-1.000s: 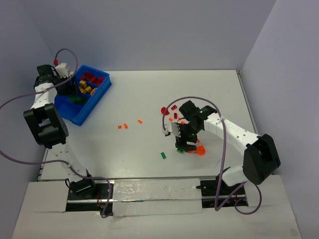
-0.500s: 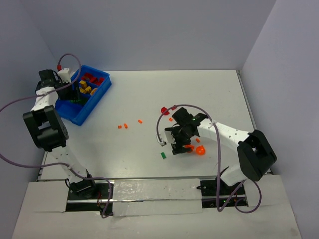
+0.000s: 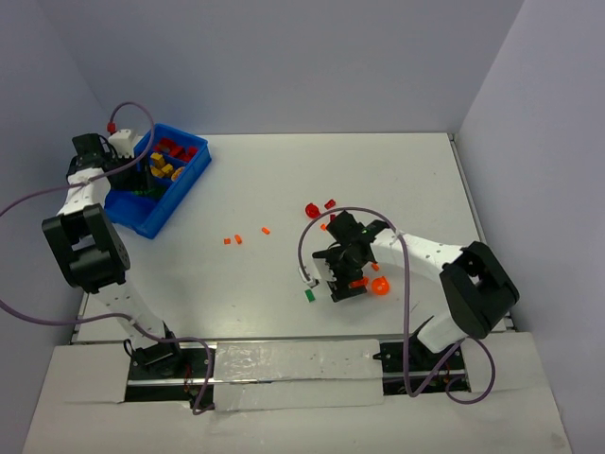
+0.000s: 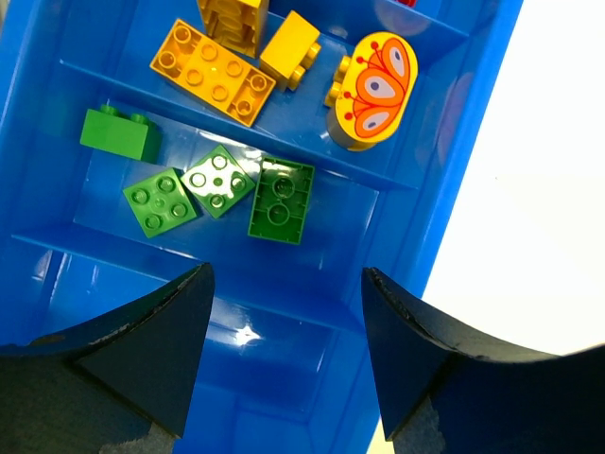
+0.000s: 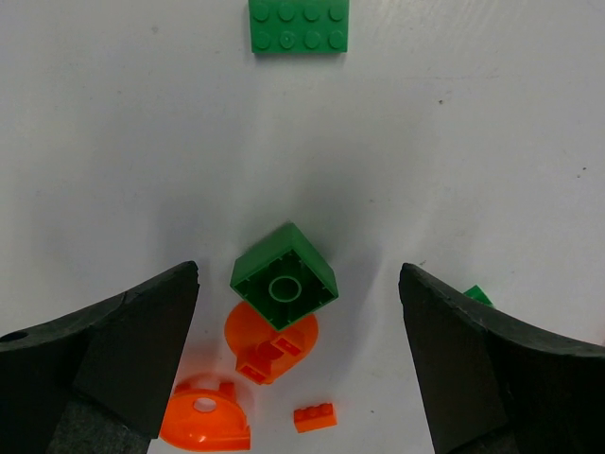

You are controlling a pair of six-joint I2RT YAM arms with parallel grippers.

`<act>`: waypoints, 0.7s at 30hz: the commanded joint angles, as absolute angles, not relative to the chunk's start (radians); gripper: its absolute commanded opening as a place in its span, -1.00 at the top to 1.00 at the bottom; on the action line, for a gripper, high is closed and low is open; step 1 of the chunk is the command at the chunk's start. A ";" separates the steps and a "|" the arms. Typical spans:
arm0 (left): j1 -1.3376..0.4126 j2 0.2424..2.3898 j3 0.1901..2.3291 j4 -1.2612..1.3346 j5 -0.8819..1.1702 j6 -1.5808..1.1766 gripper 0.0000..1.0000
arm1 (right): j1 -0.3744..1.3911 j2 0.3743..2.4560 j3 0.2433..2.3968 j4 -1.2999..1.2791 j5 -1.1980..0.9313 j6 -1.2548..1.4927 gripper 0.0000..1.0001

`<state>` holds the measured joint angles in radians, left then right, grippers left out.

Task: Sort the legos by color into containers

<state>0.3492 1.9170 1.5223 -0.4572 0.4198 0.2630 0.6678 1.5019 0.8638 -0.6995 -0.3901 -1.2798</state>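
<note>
The blue bin (image 3: pixel 185 189) stands at the far left. Its compartments hold red, yellow and green legos. My left gripper (image 3: pixel 140 170) hovers above it, open and with nothing between its fingers (image 4: pixel 170 331). In the left wrist view several green bricks (image 4: pixel 280 199) lie in the middle compartment and yellow ones (image 4: pixel 212 72) in the one beyond. My right gripper (image 3: pixel 343 282) is low over the table, open, with its fingers either side of an upturned green square brick (image 5: pixel 284 276) and not touching it. Orange rounded pieces (image 5: pixel 269 348) lie just to the right of that brick.
A flat green plate (image 5: pixel 298 26) (image 3: pixel 309 295) lies ahead of the right gripper. Beside the jaws sit an orange half-dome (image 5: pixel 203 426) and a tiny orange brick (image 5: pixel 317 416). Red pieces (image 3: pixel 312 209) and small orange bits (image 3: pixel 238 238) are scattered mid-table.
My right gripper has shifted left and toward the near edge, turned, and opened wider over the green square brick. The left gripper has barely moved above the bin.
</note>
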 commanded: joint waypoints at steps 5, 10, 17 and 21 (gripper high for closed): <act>0.346 1.857 1.519 -0.418 0.443 0.262 -0.46 | 0.661 1.522 0.844 -0.682 -0.401 -1.337 -0.81; 0.346 1.864 1.530 -0.420 0.446 0.258 -0.46 | 0.656 1.531 0.837 -0.673 -0.392 -1.356 -0.75; 0.347 1.873 1.540 -0.420 0.450 0.256 -0.46 | 0.646 1.529 0.819 -0.673 -0.376 -1.390 -0.66; 0.346 1.875 1.545 -0.417 0.449 0.252 -0.45 | 0.637 1.528 0.813 -0.673 -0.371 -1.409 -0.56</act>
